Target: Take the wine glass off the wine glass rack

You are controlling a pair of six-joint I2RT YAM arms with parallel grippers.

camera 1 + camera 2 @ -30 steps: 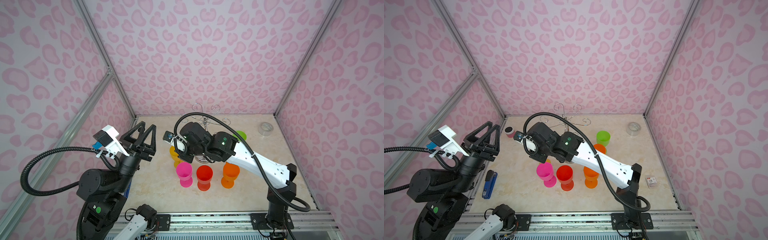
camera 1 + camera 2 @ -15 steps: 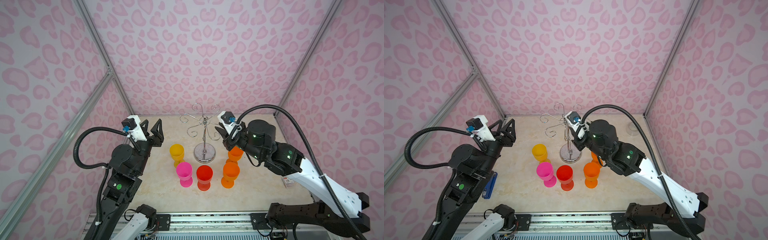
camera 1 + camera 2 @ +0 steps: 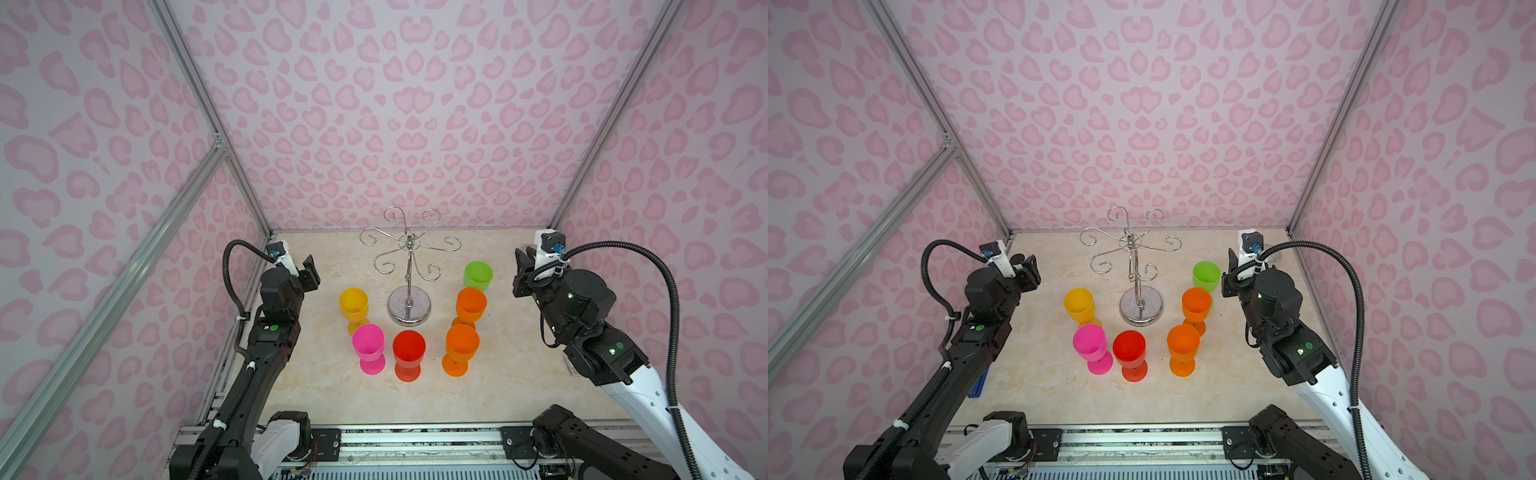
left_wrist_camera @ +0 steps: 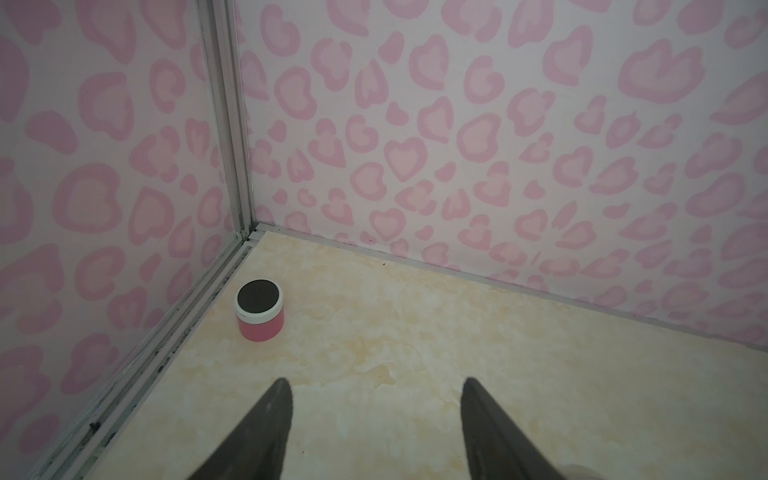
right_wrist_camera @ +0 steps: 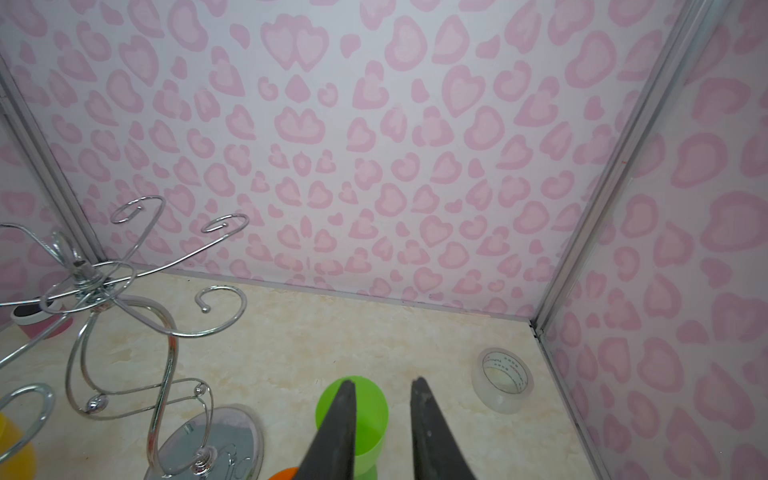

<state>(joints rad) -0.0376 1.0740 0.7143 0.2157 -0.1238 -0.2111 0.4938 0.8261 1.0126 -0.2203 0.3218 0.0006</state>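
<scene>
The chrome wine glass rack [image 3: 409, 266] [image 3: 1133, 270] stands at the middle back, and its curled arms are bare. Several plastic wine glasses stand upright on the table around its base: yellow [image 3: 353, 303], pink [image 3: 368, 343], red [image 3: 409, 349], two orange [image 3: 462, 343] [image 3: 471, 303] and green [image 3: 478, 276]. My left gripper [image 3: 309, 276] [image 4: 376, 380] is open over bare table at the far left, well clear of the rack. My right gripper [image 3: 521, 272] [image 5: 384, 380] hangs at the far right with a narrow gap and nothing in it. The green glass [image 5: 372, 415] stands below it.
A pink jar with a black lid [image 4: 259, 309] sits in the back left corner. A clear tape roll [image 5: 503, 380] lies in the back right corner. A blue object [image 3: 980, 384] lies by the left wall under the left arm. Patterned walls close three sides.
The right arm has drawn back from across the middle by the rack to the right side. The left arm has dropped and swung toward the back left corner. The glasses have not moved.
</scene>
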